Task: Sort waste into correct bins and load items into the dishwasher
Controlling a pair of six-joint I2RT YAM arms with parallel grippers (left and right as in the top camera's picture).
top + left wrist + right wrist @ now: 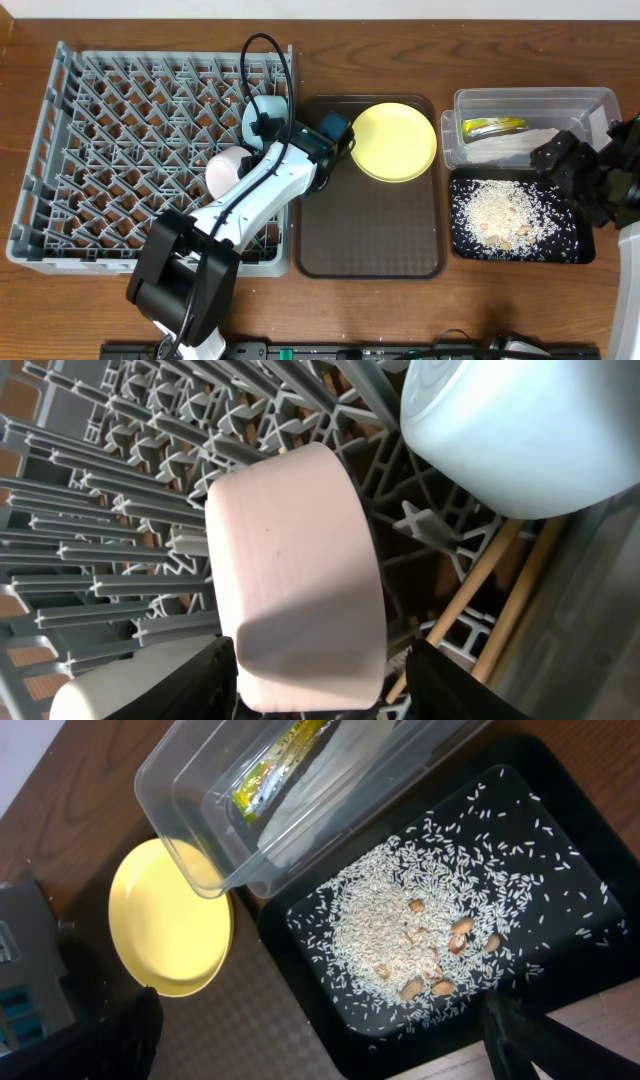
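Note:
The grey dish rack (100, 160) fills the left. My left gripper (320, 685) is open, its fingers straddling the white bowl (295, 580), which lies on its side on the pegs; a small gap shows at the right finger. The light-blue bowl (520, 430) sits in the rack just beyond, with the two chopsticks (500, 590) beside it. The yellow plate (393, 141) lies on the brown tray. The clear tub (590, 105) holds the wrapper (492, 127) and the tissue (515, 148). Rice scraps (400, 920) cover the black tray (560, 840). My right gripper (320, 1050) is open and empty above it.
The brown serving tray (370, 230) lies between the rack and the bins. My left arm (250, 200) stretches across the rack's right side. The clear tub stands directly behind the black tray at the table's right end.

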